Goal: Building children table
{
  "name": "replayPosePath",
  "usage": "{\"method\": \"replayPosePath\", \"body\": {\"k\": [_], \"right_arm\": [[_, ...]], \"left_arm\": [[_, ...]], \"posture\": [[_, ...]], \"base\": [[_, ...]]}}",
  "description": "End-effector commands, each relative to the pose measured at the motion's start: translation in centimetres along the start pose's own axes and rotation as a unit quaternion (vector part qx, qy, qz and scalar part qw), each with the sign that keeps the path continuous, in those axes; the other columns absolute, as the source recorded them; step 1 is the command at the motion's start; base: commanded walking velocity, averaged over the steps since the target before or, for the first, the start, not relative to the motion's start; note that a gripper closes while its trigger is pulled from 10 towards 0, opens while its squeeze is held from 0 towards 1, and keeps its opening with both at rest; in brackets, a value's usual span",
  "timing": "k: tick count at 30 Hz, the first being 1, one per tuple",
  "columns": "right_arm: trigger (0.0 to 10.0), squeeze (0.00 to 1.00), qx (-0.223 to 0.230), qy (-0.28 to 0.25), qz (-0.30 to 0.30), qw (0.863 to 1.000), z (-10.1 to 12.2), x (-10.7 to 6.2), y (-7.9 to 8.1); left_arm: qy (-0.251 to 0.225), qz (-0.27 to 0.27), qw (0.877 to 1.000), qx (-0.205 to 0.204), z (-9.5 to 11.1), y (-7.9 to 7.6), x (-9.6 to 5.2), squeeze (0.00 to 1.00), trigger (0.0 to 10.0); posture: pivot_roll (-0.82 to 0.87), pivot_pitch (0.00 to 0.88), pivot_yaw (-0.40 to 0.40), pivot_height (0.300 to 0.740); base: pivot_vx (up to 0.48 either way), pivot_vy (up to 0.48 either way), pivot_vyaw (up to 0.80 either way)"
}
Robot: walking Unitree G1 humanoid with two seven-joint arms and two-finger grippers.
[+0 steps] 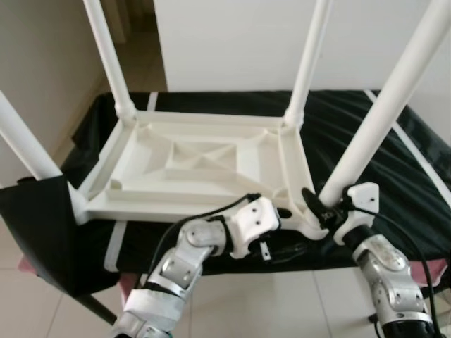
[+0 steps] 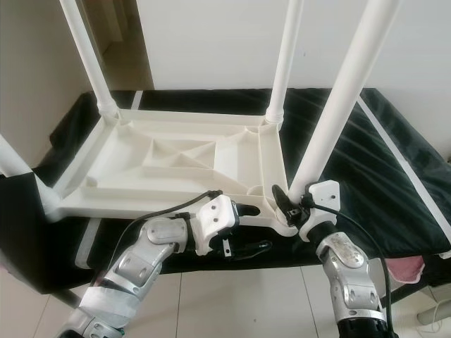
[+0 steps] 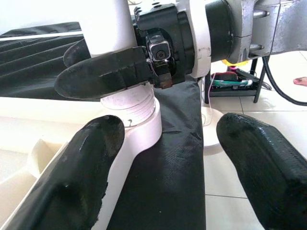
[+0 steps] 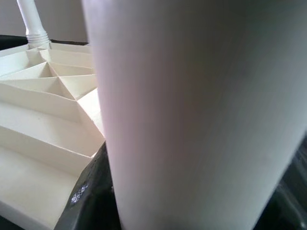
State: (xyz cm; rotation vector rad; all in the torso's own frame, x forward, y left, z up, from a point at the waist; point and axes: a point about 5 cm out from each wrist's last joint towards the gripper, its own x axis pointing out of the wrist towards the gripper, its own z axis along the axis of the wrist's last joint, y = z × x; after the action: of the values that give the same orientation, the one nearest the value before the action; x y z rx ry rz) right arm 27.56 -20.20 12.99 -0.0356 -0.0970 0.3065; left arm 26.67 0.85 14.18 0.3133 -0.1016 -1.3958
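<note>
On a black-covered worktop (image 1: 394, 176) the white children's table top (image 1: 204, 165) lies upside down, ribbed underside up. Four white legs stand in its corner sockets: far left leg (image 1: 106, 49), far right leg (image 1: 310, 56), near left leg (image 1: 21, 144), and near right leg (image 1: 394, 91). Assembly appears nearly complete; judged from these views, what remains is final seating or tightening of the near right leg, then turning the table upright.

The right gripper (image 2: 292, 204) is at the base of the near right leg, its fingers closed around the leg just above the socket, wrist raised from below the worktop edge. The left gripper (image 1: 271, 243) reaches in from the robot's left with forearm angled upward, hovering just beside the same corner. Its fingers (image 3: 81, 172) stand wide apart, holding nothing.
</note>
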Motion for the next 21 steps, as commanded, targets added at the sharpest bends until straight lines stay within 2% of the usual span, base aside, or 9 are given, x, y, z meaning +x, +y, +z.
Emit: {"method": "replayPosePath", "body": {"k": [1, 7, 11, 14, 15, 16, 19, 21], "right_arm": [[10.0, 0.00, 0.016, 0.033, -0.026, 0.999, -1.5, -0.4, -0.1], [10.0, 0.00, 0.008, 0.047, -0.072, 0.996, -2.1, -0.4, 0.3], [10.0, 0.00, 0.015, 0.048, -0.083, 0.995, -2.3, -0.3, 0.9], [10.0, 0.00, 0.032, 0.051, -0.119, 0.991, -2.5, -0.2, 1.5], [10.0, 0.00, 0.036, 0.053, -0.137, 0.988, -2.6, -0.2, 1.6], [10.0, 0.00, 0.049, 0.058, -0.184, 0.980, -2.9, -0.2, 1.7], [10.0, 0.00, 0.054, 0.060, -0.205, 0.975, -3.0, -0.2, 1.8], [10.0, 0.00, 0.059, 0.059, -0.255, 0.963, -3.2, -0.3, 1.9]], "left_arm": [[0.002, 0.016, 1.000, -0.006, -0.2, 0.0, 0.1, 0.00, 10.0], [0.000, 0.017, 1.000, -0.007, -0.1, 0.0, 0.2, 0.00, 10.0], [0.000, 0.017, 1.000, -0.008, -0.1, 0.0, 0.2, 0.00, 10.0], [-0.001, 0.018, 1.000, -0.010, -0.1, -0.1, 0.2, 0.00, 10.0], [-0.001, 0.018, 1.000, -0.010, -0.1, -0.1, 0.2, 0.00, 10.0], [0.000, 0.018, 1.000, -0.012, -0.2, -0.2, 0.1, 0.00, 10.0], [0.001, 0.018, 1.000, -0.012, -0.2, -0.2, 0.0, 0.00, 10.0], [0.001, 0.019, 1.000, -0.014, -0.2, -0.2, 0.0, 0.00, 10.0]], "posture": [[-0.11, 0.000, 0.001, 0.740], [-0.11, 0.000, -0.002, 0.740], [-0.11, 0.000, -0.003, 0.740], [-0.11, 0.000, -0.005, 0.740], [-0.11, 0.000, -0.005, 0.740], [-0.10, 0.000, -0.005, 0.740], [-0.10, 0.000, -0.006, 0.740], [-0.10, 0.000, -0.006, 0.740]], "base": [[0.000, 0.000, 0.00], [0.000, 0.000, 0.00], [0.000, 0.000, 0.00], [0.000, 0.000, 0.00], [0.000, 0.000, 0.00], [0.000, 0.000, 0.00], [0.000, 0.000, 0.00], [0.000, 0.000, 0.00]]}}
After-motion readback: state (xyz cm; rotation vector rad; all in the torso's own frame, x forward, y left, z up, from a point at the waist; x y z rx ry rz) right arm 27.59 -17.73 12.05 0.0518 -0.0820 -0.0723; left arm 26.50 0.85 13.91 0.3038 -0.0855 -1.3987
